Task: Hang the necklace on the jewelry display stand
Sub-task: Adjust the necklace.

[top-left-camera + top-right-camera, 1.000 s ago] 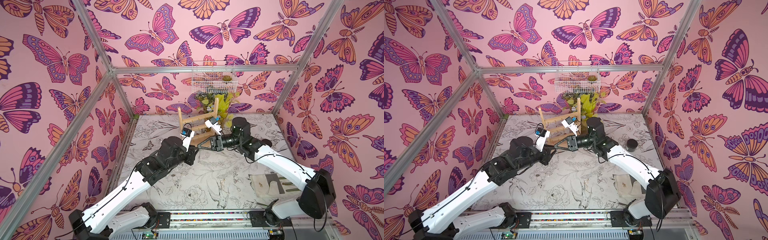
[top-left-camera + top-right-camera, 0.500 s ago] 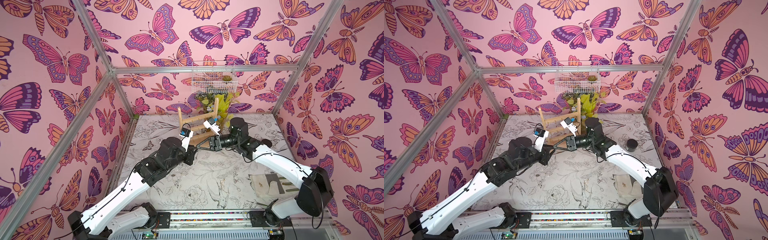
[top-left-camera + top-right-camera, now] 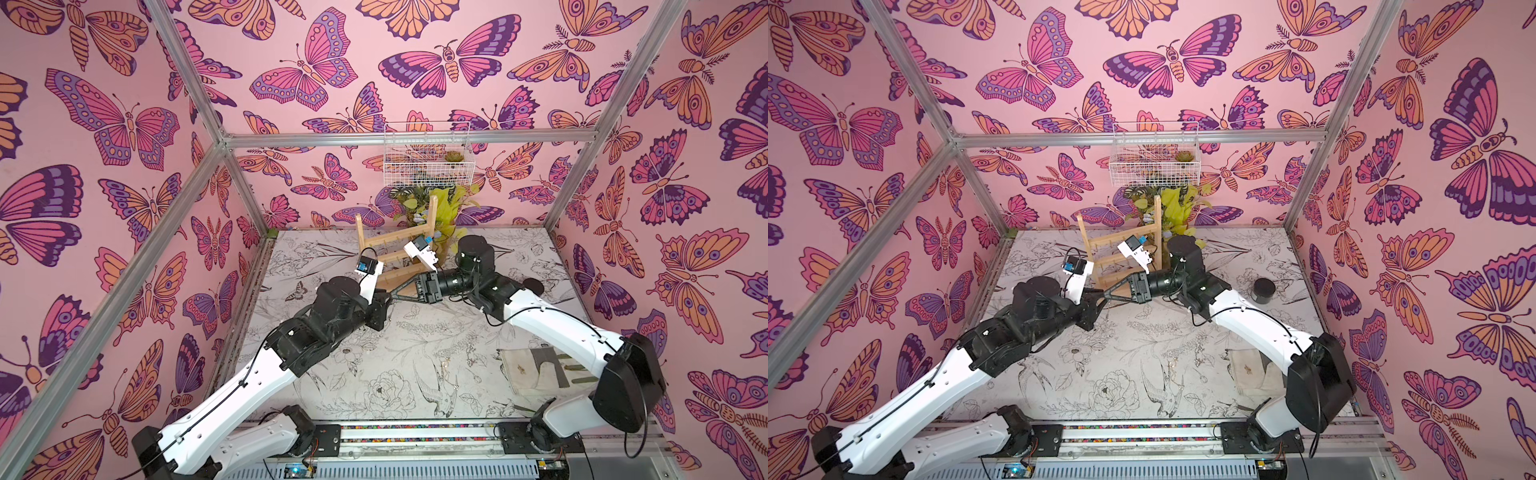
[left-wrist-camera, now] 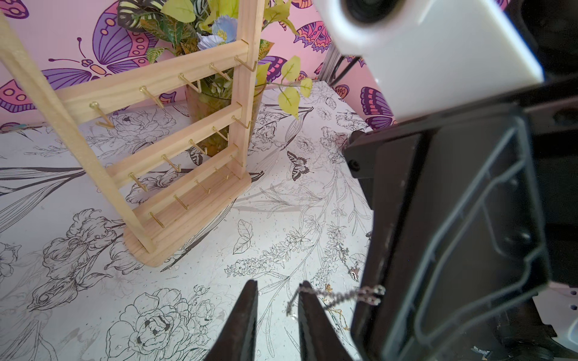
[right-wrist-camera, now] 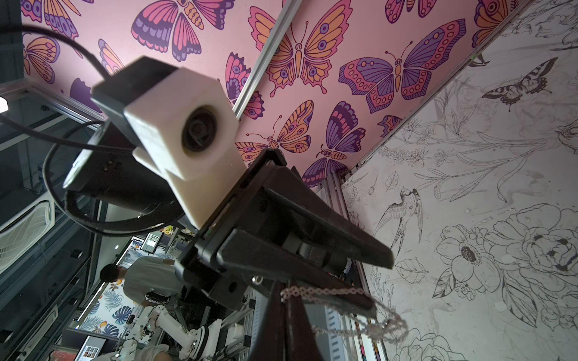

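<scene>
1. Nudging closer to the left gripper (image 4: 276, 289), the right gripper (image 5: 280, 290) stays pinched on the necklace (image 4: 341, 295).
2. Left jaws have narrowed but remain slightly apart; it drapes over one finger (image 4: 308, 312).
3. Hooks (image 4: 151, 97) on the stand (image 4: 247, 93) are bare: handover likely.

both arms reach inward, tips nearly touching; left gripper (image 4: 276, 286) slightly parted, right gripper (image 3: 395, 293) closed.

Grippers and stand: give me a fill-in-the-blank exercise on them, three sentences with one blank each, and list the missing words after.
1. The right gripper is shut on the ___.
2. The jewelry display stand has ___ crossbars.
3. The left gripper has its jaws ___, not shut.

Missing words: necklace; three; open.
</scene>
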`<state>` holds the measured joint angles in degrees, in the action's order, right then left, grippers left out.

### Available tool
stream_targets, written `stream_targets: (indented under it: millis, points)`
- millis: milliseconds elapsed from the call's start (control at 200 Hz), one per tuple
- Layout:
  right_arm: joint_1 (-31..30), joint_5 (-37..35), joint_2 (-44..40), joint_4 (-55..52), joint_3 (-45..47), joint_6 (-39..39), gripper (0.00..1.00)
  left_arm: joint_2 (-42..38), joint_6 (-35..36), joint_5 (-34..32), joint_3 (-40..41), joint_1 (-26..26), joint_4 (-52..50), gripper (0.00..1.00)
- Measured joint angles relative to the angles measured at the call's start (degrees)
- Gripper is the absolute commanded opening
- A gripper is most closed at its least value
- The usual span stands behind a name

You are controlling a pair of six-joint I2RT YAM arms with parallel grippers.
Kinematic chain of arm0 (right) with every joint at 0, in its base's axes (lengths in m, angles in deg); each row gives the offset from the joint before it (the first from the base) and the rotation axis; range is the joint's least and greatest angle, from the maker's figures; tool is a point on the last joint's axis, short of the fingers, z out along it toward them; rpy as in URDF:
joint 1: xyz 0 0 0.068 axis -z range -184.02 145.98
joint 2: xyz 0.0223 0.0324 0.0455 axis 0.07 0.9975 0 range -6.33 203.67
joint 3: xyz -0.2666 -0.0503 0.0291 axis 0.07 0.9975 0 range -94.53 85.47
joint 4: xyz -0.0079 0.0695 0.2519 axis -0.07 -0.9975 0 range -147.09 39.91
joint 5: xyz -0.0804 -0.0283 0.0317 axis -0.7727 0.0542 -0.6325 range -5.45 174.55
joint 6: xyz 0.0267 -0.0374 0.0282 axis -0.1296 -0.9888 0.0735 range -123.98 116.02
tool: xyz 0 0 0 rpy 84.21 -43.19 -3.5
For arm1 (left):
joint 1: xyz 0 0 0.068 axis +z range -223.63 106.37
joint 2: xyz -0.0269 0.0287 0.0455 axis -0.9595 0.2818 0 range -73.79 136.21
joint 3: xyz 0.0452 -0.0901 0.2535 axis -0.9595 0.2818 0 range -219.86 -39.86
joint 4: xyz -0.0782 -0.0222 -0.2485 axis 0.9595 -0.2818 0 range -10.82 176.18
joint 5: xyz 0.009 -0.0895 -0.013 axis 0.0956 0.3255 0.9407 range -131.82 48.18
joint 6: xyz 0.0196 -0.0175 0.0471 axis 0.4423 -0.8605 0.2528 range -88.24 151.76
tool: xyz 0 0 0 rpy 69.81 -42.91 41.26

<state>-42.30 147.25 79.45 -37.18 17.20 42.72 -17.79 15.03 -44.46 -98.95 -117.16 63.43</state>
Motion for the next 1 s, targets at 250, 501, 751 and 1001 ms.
stream_targets:
  millis: [250, 501, 751, 1001]
  points:
    - [-0.26, 0.00, 0.74, 1.57, -0.39, 1.53, 0.00, -1.68, 0.17, -0.94, 1.44, -0.04, 0.87, 0.27]
    - [-0.76, 0.13, 1.79, 4.81, -0.46, 4.42, 0.00, -2.32, 0.87, -3.15, 3.08, -0.70, 3.39, 0.29]
    - [-1.03, 0.39, 2.40, 6.86, -0.48, 5.99, 0.00, -2.34, 1.55, -5.14, 3.80, -0.74, 5.01, 0.29]
    - [-1.38, 1.01, 3.08, 10.25, -0.59, 8.92, 0.00, -2.32, 2.56, -6.01, 4.98, -0.74, 6.82, 0.25]
